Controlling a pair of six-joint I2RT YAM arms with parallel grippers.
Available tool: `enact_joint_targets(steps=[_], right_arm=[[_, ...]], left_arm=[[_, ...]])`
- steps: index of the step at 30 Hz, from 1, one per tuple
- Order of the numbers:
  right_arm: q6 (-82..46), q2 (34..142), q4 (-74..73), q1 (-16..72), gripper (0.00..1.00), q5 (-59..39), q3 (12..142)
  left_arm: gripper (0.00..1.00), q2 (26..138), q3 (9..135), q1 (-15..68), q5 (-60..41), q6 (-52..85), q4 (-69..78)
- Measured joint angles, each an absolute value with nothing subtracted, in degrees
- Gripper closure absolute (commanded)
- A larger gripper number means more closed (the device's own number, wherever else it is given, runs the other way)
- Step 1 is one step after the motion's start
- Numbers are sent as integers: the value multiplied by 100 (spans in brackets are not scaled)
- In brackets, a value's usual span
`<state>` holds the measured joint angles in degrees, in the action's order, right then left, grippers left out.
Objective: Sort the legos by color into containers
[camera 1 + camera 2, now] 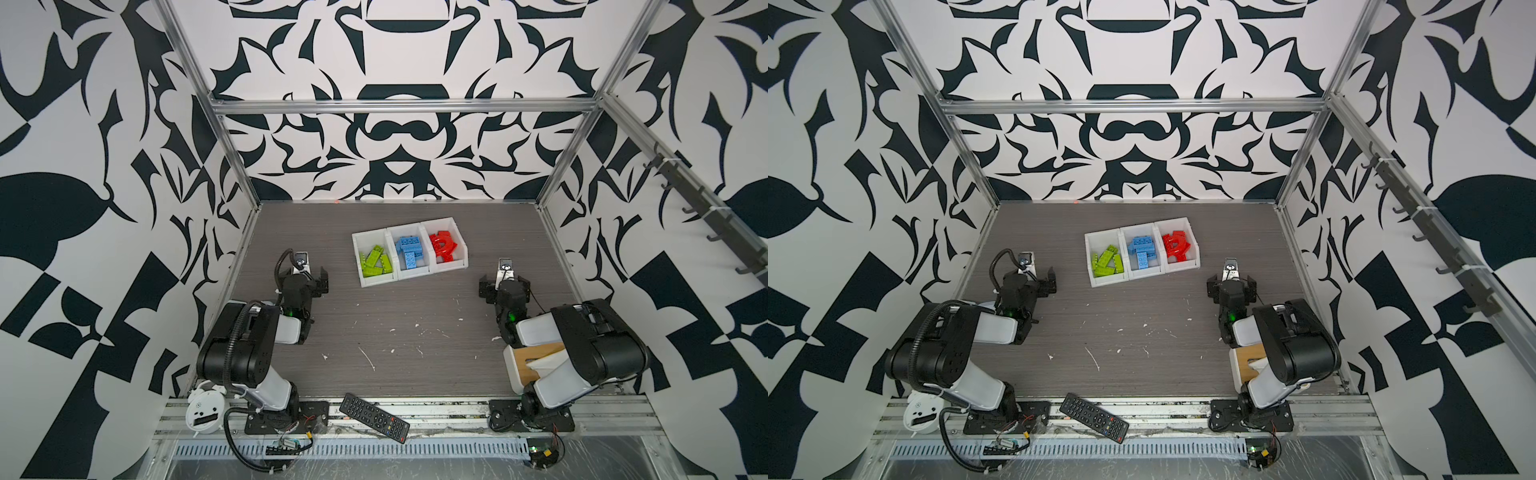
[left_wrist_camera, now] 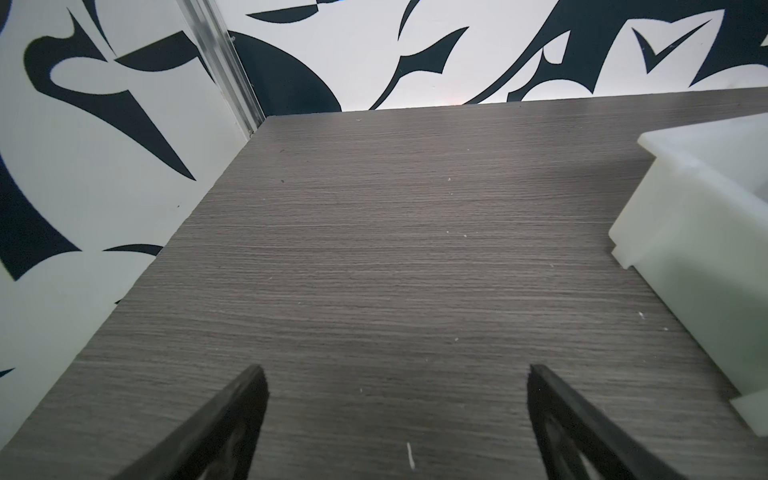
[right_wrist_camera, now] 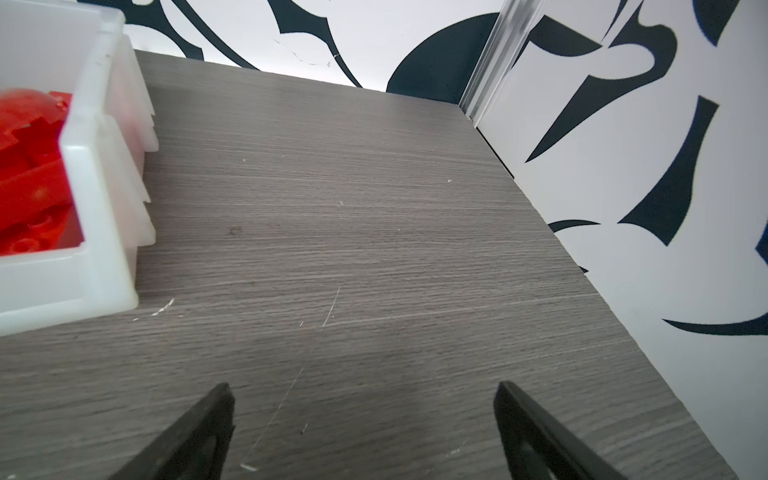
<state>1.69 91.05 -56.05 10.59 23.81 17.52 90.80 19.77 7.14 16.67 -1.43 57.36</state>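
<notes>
A grey wood-grain table (image 1: pixel 395 332) with white scuffs and flecks fills the floor of a booth. Black-and-white patterned walls and an aluminium frame (image 1: pixel 399 104) close it in on the left, far and right sides.

The containers (image 1: pixel 413 272) sit at the far middle of the table, in a row slightly skewed so that the left end is nearer. Green legos (image 1: pixel 376 262) lie in the left bin, blue legos (image 1: pixel 411 251) in the middle and red legos (image 1: pixel 444 247) in the right.

The right arm covers most of a box (image 1: pixel 532 357) with a wooden lid. The left wrist view shows only a bin's outer wall (image 2: pixel 685 232). The right wrist view cuts off the right bin, and its red pieces (image 3: pixel 29 174) are blurred.

The left gripper (image 1: pixel 311 278) and the right gripper (image 1: pixel 505 282) are both spread wide and empty. Each is set low over bare table, one to each side of the bins and apart from them. The table between them, nearer than the bins, is open. A remote (image 1: pixel 374 417) lies across the near rail, and a round white device (image 1: pixel 205 411) sits at the near left corner.
</notes>
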Motion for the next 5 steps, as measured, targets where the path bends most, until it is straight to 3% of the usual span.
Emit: enact_joint_targets(steps=[5], right_arm=[[169,9105,-5605,1059,0,2383,1752]], left_arm=[[0,9080,1979,596,1533,-49,5621]])
